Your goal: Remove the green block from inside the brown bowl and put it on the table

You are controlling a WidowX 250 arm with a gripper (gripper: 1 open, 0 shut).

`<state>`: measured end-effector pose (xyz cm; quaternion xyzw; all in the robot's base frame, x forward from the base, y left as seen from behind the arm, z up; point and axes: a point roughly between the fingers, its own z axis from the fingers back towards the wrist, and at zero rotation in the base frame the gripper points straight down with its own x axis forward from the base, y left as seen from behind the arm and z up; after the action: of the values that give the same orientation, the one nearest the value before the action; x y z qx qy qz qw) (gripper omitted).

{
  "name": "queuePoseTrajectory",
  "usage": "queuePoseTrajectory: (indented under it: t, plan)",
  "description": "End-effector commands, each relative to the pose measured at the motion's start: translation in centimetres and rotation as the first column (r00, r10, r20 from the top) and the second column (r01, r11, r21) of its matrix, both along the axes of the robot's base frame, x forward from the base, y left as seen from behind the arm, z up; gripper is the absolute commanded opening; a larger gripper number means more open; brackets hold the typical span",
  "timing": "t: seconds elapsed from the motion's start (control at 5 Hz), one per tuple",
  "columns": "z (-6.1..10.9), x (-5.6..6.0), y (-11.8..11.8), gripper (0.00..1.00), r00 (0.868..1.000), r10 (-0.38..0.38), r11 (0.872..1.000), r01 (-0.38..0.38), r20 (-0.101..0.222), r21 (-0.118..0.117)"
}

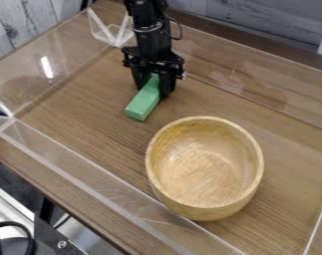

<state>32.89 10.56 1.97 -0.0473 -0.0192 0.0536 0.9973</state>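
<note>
Block (145,101) on the table (84,110), that is what I read from my one camera: the green bar lies flat on the wood, outside the bowl (204,165), up and to the left of its rim and clearly apart from it. It runs on a slant, its near end pointing toward the lower left, its far end tucked under the claw (156,84). I see the black claw pointing straight down from the arm, its fingers closed in on that far end of the block, one on each side, so I take it as clamped on the block with no gap to spare. The fingertips look to be right down at table level, though from this angle I cannot tell if they touch the wood. The bowl stands upright in the lower right part of the table, round, light tan, thick in the rim, with grain showing on its inside. Its hollow shows only bare wood. Clear walls (50,60) border the table on the sides I can see, and the arm's dark body rises out of the top of the view behind the claw.
</note>
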Motion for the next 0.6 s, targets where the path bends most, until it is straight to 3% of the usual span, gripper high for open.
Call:
queuePoseTrajectory:
  t: [0.0,0.4]
  plan:
    - [0.46,0.14,0.82,0.0,1.0,0.016,1.0,-0.016,0.013,0.008]
    - [0.38,-0.06,1.16,0.0,1.0,0.024,1.0,-0.024,0.0,0.007]
